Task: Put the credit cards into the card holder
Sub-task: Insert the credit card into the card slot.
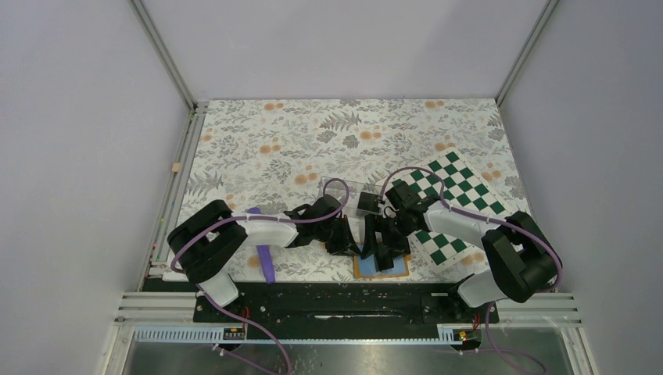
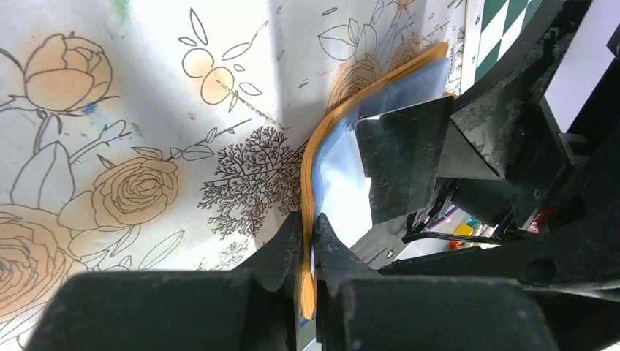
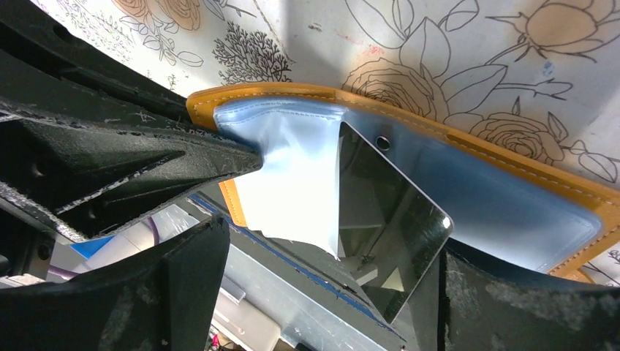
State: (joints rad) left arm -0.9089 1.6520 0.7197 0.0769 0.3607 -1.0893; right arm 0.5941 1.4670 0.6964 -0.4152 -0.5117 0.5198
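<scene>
The orange card holder lies open near the table's front edge, its light blue lining facing up. My left gripper is shut on the holder's orange cover edge and bends it upward. A glossy dark credit card sits partly inside the blue pocket, about half of it sticking out. My right gripper stands open and wide around it. Its right finger is at the card's edge and its left finger is apart from it. Another dark card lies farther back.
A clear plastic box stands just behind the grippers. A green and white checkered board lies under the right arm. A purple strip lies by the left arm. The floral cloth covers the table.
</scene>
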